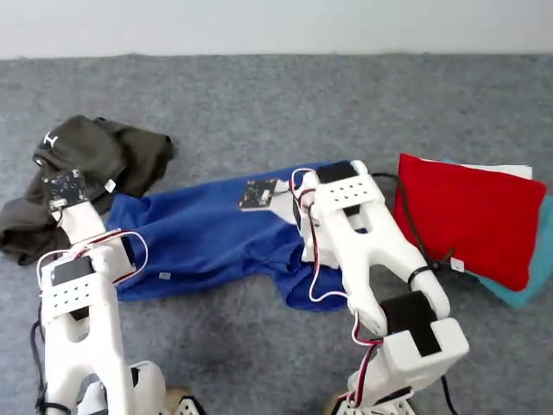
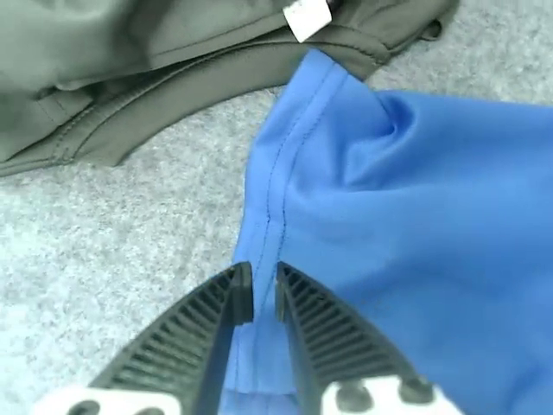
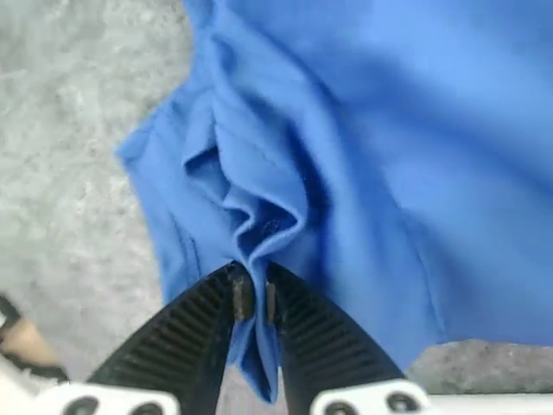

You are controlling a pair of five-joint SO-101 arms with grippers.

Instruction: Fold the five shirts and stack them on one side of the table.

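Observation:
A blue shirt lies spread and rumpled across the middle of the grey carpet. My left gripper is shut on the blue shirt, pinching its stitched hem at the end beside the dark olive shirt. My right gripper is shut on a bunched fold of the blue shirt at its opposite end. In the high view the left arm stands at the shirt's left edge and the right arm reaches over its right part.
A crumpled dark olive shirt lies at the back left. At the right, a folded red shirt tops a stack over a teal shirt and a white one. Bare grey carpet stretches behind the blue shirt.

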